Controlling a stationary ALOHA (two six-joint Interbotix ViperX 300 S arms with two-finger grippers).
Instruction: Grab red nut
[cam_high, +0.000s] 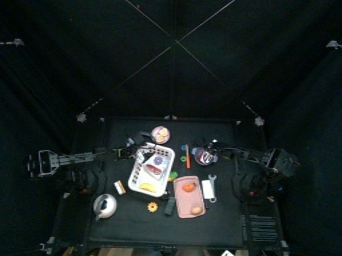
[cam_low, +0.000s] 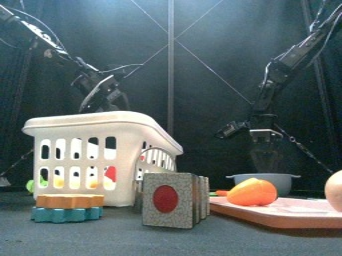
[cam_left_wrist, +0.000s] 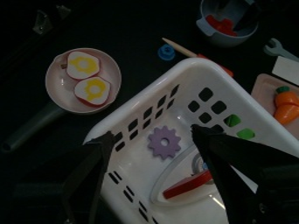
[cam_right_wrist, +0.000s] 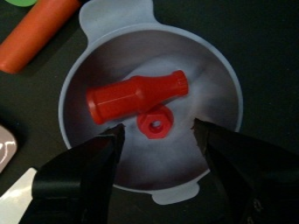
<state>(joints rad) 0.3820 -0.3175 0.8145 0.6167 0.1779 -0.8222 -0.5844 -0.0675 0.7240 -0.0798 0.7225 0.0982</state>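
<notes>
The red nut (cam_right_wrist: 155, 125) lies flat in a grey bowl (cam_right_wrist: 222, 87), touching a red bottle (cam_right_wrist: 138, 94) that lies beside it. My right gripper (cam_right_wrist: 158, 133) hangs right over the bowl, open, with one jaw on each side of the nut and nothing held. In the front view the right gripper (cam_low: 263, 142) sits just above the bowl (cam_low: 269, 181) at the right. My left gripper (cam_left_wrist: 155, 147) stands open above the white basket (cam_left_wrist: 222, 96), over a purple gear (cam_left_wrist: 165, 142); it holds nothing.
An orange carrot (cam_low: 251, 192) lies on the pink cutting board (cam_low: 287, 212) beside the bowl. A cube with a red dot (cam_low: 171, 198) stands in front of the basket (cam_low: 94, 150). A pan with two apple slices (cam_left_wrist: 79, 74) sits beyond the basket.
</notes>
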